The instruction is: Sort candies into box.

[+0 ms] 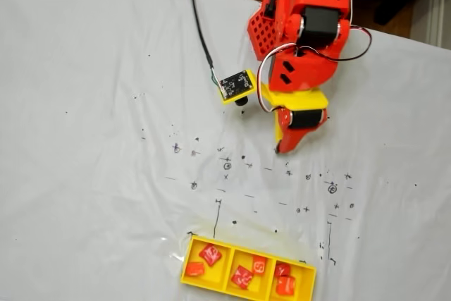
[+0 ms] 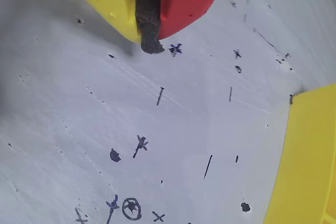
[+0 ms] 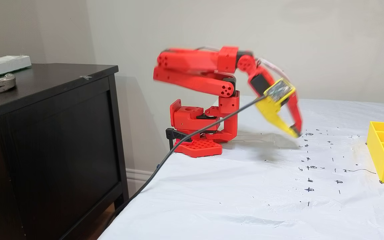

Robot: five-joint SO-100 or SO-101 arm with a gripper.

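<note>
All six candies sit in the box, two per compartment, at the near edge of the overhead-style fixed view. No candy shows on the white cloth, just ink marks. Gripper is pinched closed on its own dark foam pad, carrying nothing, hovering above the cloth well apart from the box, toward the far side. Sort looks complete to me. Best move now: keep clear of the box rim, retract high toward the base, and avoid snagging the camera cable.
</note>
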